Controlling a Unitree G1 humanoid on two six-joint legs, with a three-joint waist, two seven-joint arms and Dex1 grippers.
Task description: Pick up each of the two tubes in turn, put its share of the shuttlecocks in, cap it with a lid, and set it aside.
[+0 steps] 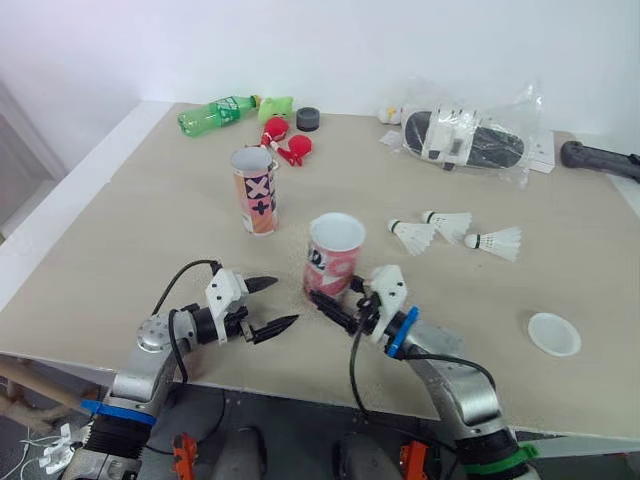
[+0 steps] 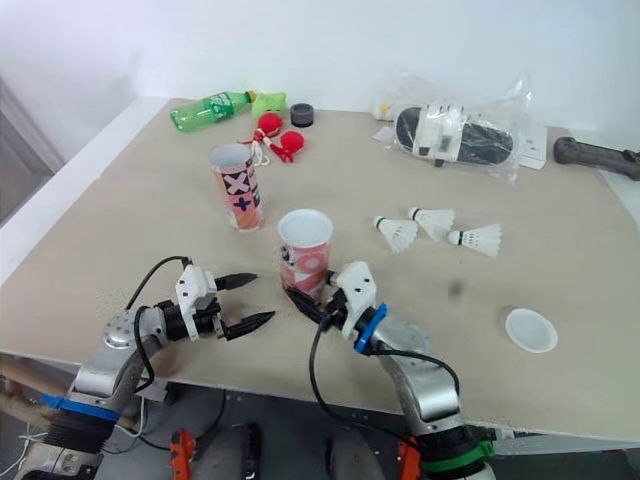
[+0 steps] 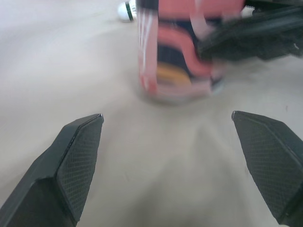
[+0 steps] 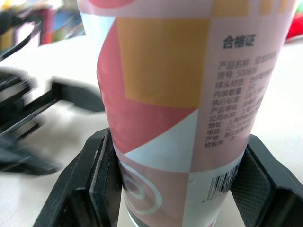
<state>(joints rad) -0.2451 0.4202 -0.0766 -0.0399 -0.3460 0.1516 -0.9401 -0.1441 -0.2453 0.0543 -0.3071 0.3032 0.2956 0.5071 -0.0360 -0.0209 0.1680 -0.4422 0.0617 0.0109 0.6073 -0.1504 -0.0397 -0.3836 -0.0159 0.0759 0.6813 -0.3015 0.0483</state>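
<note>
Held upright just above the beige desk [image 1: 120, 220], the pink-and-orange printed cardboard tube [image 1: 335, 250] has the right tool [image 1: 332, 297] clamped around its base, while the open, empty left tool [image 1: 287, 302] points at it from close by.

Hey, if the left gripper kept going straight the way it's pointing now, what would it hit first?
The left gripper would most likely meet the lower part of the pink tube, which is straight ahead of it. The right gripper grips that tube near its base.
</note>
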